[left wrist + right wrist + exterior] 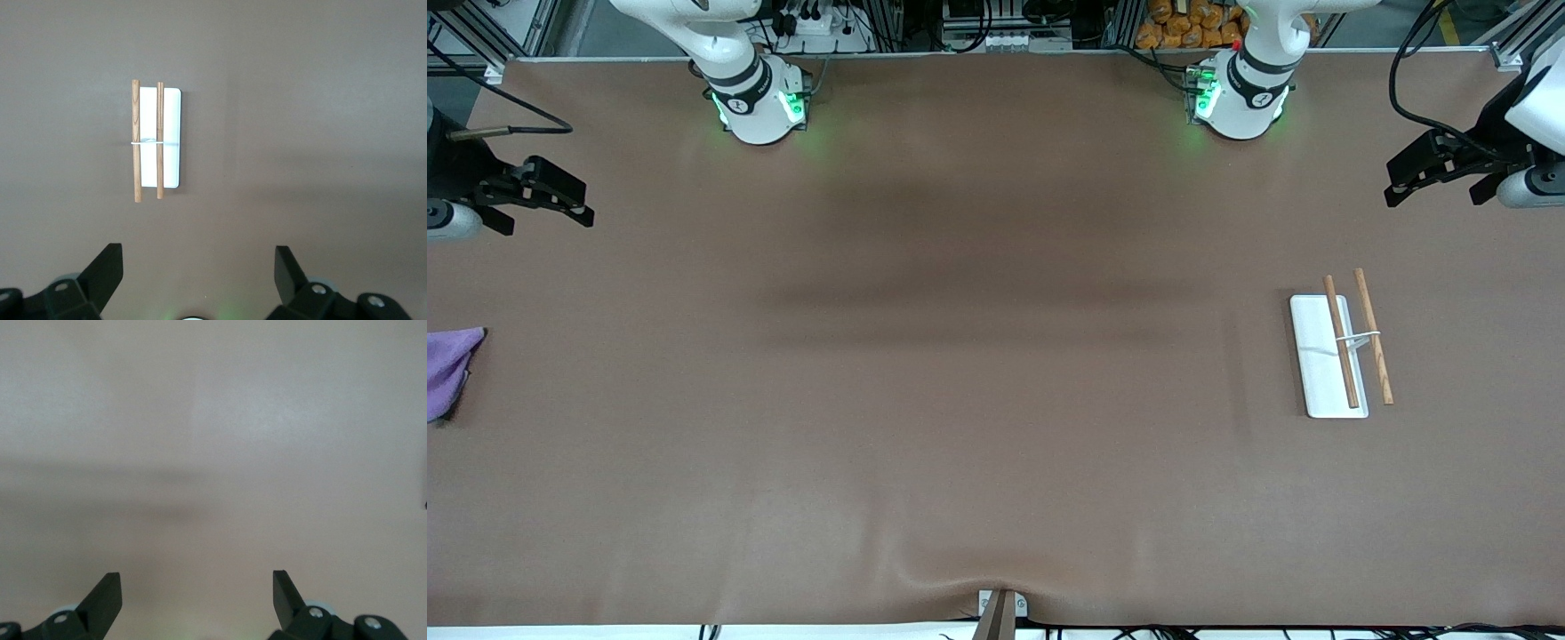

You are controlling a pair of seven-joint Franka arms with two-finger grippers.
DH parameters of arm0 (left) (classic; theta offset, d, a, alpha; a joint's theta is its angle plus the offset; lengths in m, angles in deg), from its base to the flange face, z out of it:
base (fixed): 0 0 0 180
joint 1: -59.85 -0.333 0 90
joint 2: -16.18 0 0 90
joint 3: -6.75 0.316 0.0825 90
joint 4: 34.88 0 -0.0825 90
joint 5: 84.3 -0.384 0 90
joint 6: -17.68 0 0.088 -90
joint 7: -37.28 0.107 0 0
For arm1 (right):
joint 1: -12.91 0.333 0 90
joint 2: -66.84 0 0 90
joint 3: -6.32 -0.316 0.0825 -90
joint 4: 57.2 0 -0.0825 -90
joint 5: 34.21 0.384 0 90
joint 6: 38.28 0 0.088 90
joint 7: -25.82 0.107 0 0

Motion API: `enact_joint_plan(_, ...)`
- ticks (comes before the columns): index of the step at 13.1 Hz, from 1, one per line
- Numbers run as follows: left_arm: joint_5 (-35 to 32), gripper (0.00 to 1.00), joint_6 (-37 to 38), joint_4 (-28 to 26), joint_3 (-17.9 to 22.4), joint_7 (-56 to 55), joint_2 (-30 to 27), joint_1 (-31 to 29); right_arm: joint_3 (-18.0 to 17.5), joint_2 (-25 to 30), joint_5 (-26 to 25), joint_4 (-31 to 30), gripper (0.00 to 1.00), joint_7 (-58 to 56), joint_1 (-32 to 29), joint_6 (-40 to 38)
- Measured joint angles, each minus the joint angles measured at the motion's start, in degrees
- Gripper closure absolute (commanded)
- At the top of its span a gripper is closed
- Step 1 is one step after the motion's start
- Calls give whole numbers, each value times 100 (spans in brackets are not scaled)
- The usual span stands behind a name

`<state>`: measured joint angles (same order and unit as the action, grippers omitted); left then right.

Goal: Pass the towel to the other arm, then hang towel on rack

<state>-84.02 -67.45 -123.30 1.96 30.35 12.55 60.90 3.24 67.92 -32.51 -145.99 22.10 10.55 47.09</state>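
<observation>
The purple towel [447, 369] lies crumpled on the table at the right arm's end, partly cut off by the front view's edge. The rack [1312, 356] stands at the left arm's end, a white base with two brown rods [1341, 342] and a thin wire bracket. My right gripper [547, 218] hangs open and empty over bare table at its own end. Its wrist view shows the open gripper [197, 583] and no towel. My left gripper [1436, 191] hangs open and empty over its end, and its wrist view shows the open gripper [199, 257] with the rack [172, 120] ahead of it.
A brown mat [996, 400] covers the whole table. The two arm bases [760, 102] [1240, 98] stand along the edge farthest from the front camera. A small clamp [1000, 609] sits at the mat's nearest edge.
</observation>
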Motion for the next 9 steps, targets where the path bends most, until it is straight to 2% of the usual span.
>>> enact_joint_plan(2, 0, 0, 1, -8, 1, 2, 10, -2, 21, -88, -3, -37, 0, -2, -152, 26)
enact_joint_plan(5, 0, 0, 2, -21, -2, 2, 71, -1, 64, -541, -24, -39, 0, -26, -487, 160)
enact_joint_plan(9, 0, 0, 2, -40, -7, 2, 118, 2, 103, -1101, -401, -35, 0, -394, -1201, 730)
